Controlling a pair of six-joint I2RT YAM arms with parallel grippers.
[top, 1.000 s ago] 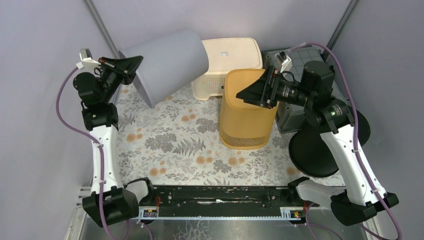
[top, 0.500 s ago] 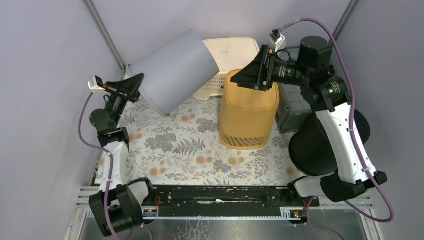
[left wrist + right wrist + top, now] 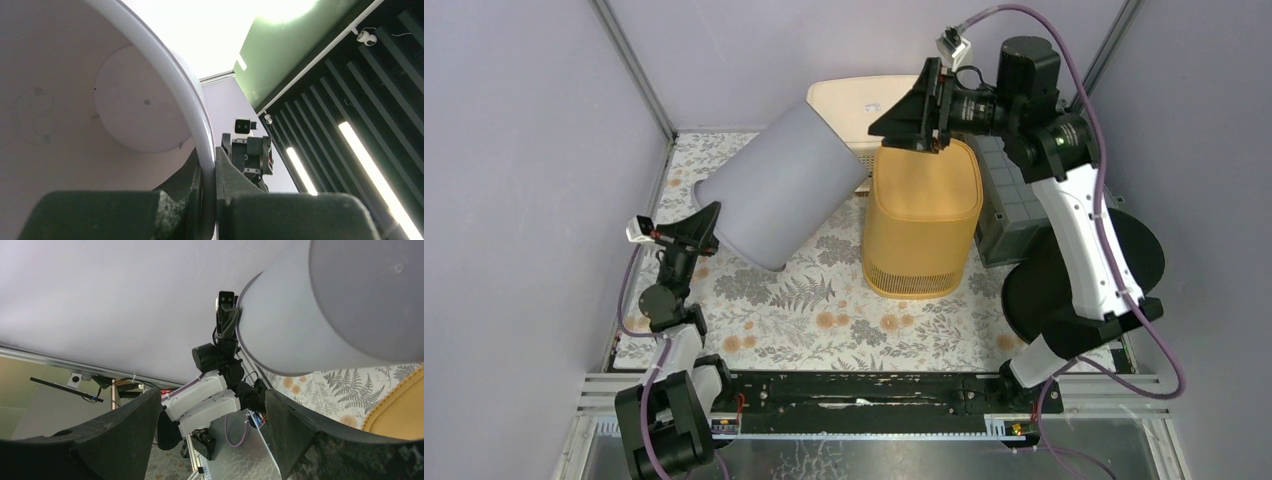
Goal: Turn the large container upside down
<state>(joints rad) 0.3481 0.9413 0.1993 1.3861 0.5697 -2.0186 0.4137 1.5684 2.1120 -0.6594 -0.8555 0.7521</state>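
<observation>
grey large container (image 3: 784,185) tilted over the floral mat (image 3: 824,300), mouth low-left, just beside yellow bin (image 3: 921,215); left gripper (image 3: 709,222) pinched on its rim; right gripper (image 3: 886,128) spread wide, empty, near its base; advice: roll slowly, rim downward, pinch firm, clear of bin

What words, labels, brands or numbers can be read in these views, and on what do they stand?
None is readable in any view.
On top of the cream container a small dark mark, too small to read.
No lettering shows on the large grey container, the yellow bin or the floral table cover.
</observation>
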